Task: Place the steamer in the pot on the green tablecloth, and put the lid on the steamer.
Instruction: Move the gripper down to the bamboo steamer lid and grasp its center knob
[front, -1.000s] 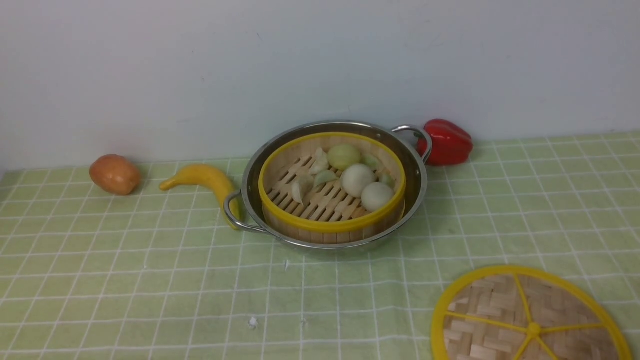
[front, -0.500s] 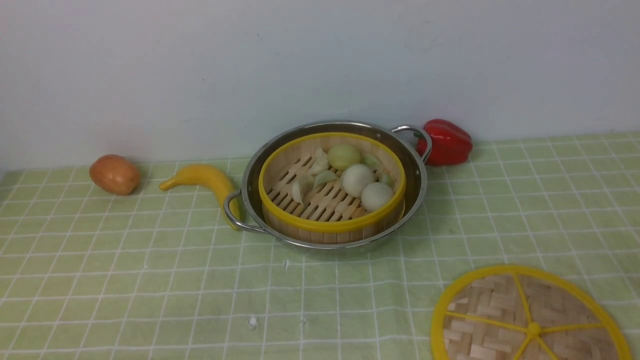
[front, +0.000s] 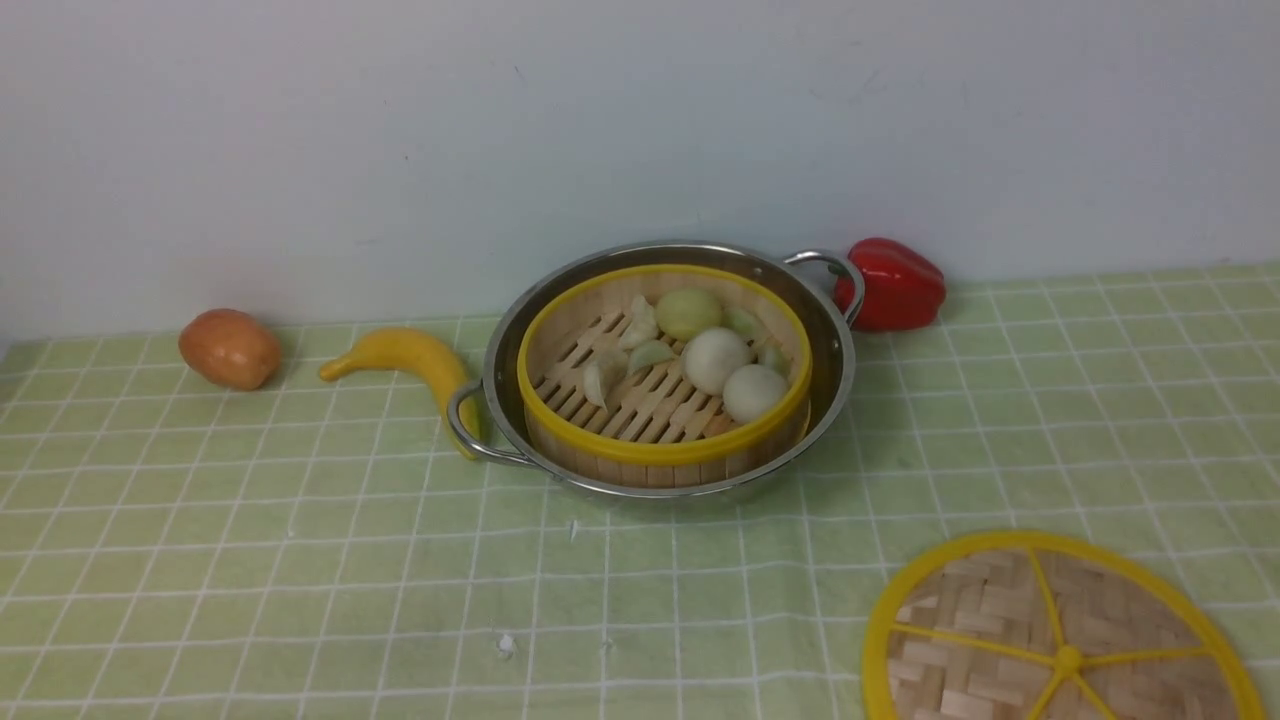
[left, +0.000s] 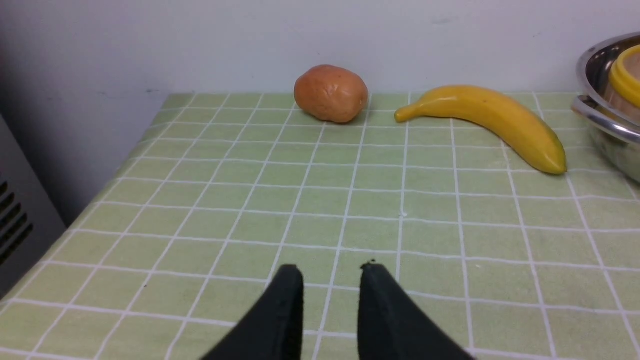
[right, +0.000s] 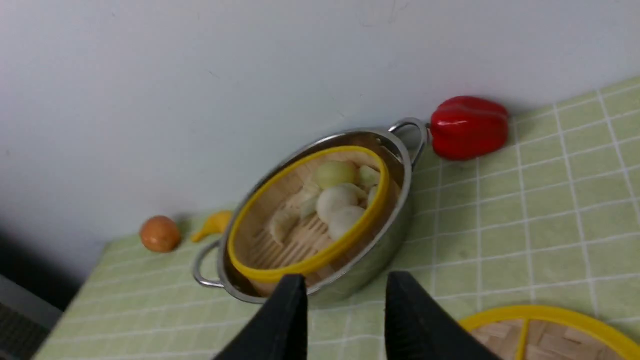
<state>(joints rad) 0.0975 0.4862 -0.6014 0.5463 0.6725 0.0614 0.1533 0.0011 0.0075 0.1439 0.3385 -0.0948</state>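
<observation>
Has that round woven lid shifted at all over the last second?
No. The lid lies at the same spot on the green tablecloth, its yellow rim crossing the same white grid lines as before.

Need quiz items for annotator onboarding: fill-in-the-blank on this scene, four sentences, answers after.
1. The steamer sits inside the ____.
2. The lid lies flat on the green ____.
3. A red ____ lies near the right handle of the pot.
4. A yellow ____ lies between the potato and the pot.
Missing: pot; tablecloth; pepper; banana.
</observation>
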